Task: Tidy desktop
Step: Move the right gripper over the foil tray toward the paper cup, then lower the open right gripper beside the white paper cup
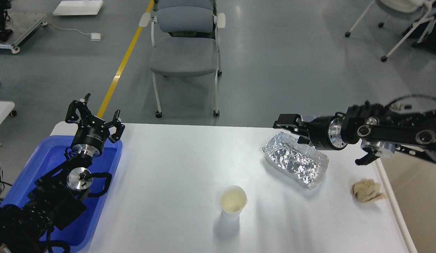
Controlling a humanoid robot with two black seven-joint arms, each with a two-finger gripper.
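**Foil tray is the weak point of this reach**

My right end effector (287,123) hangs over the far rim of the crumpled foil tray (295,160), which sits toward the right side of the white counter (175,168). Its fingers are spread, but from this side-on angle I cannot tell whether they already touch the foil. My left end effector (95,117) is spread wide and holds nothing, poised over the far end of the blue tray (112,165) at the counter's left edge.

Risks as I judge them:

- The foil looks thin and soft. A pinch on its rim could fold the wall in, so the tray slips out or tears.
- If I push instead of lift, the tray may skid toward the paper cup (233,202) standing upright near the front, and tip it. I cannot tell if the cup is empty.
- The wadded brown paper (367,190) lies close to the right edge; a sweep of my right forearm could knock it to the floor.
- Carrying anything leftward means passing the cup.
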